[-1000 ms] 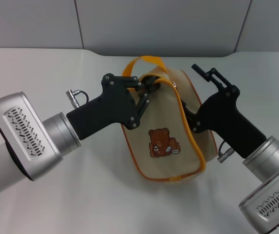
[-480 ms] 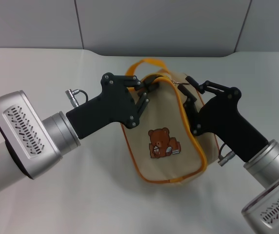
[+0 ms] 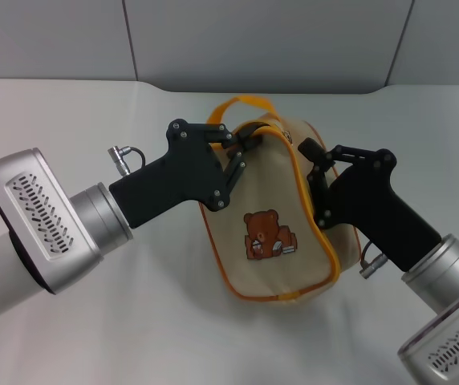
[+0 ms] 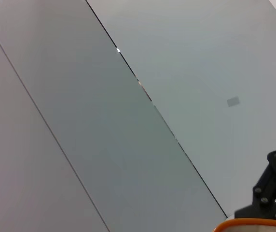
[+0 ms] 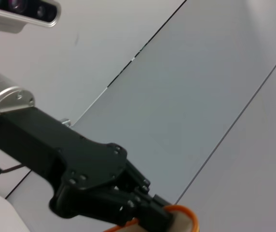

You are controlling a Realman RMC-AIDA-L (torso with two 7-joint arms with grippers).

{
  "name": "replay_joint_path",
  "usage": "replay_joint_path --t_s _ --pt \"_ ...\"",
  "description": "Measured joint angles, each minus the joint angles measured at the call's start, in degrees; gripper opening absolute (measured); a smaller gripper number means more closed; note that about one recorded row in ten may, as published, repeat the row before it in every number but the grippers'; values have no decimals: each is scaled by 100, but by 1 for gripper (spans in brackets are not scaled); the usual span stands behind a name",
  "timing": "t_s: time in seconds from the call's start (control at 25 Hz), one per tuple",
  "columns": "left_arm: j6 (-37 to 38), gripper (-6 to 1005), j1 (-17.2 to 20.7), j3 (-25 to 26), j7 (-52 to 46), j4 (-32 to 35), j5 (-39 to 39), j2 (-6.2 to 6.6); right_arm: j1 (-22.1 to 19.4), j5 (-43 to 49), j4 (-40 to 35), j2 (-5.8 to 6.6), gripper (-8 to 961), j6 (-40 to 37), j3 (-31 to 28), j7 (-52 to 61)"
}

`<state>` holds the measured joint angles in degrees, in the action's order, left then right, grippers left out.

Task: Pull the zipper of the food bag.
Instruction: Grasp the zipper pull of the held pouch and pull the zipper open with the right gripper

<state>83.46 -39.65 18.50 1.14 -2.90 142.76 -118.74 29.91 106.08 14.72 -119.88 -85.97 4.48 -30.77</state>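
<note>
The beige food bag (image 3: 271, 265), with its brown bear patch (image 3: 268, 234), lies on the white table between my two arms. Its orange strap handle (image 3: 241, 102) arches over the far end. My left gripper (image 3: 244, 144) is shut on the bag's top edge near the handle; it also shows in the right wrist view (image 5: 152, 212), clamped on the orange edge. The zipper (image 3: 303, 200) runs with orange tape down the bag's right side. My right gripper (image 3: 308, 151) is shut at the zipper's upper end. The metal pull tab is visible just left of its fingers.
The white table (image 3: 173, 337) stretches all around the bag. A grey panelled wall (image 3: 253, 40) stands behind it. Both arm bodies lie low over the table at the left and right of the bag.
My right gripper has shifted a little from open beside the bag and closed at the zipper's top end. The pull tab, visible half a second ago, is still in view. The left gripper has not moved.
</note>
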Motion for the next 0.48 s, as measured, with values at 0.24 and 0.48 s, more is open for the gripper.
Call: replay_joint_path --t_s 0.24,0.48 --pt "3 51 -21 1 0 0 -1 0 -117 10 1 1 -1 -30 -57 -2" --pt "5 52 -40 1 1 0 -3 -1 -115 11 16 5 51 -18 -24 14"
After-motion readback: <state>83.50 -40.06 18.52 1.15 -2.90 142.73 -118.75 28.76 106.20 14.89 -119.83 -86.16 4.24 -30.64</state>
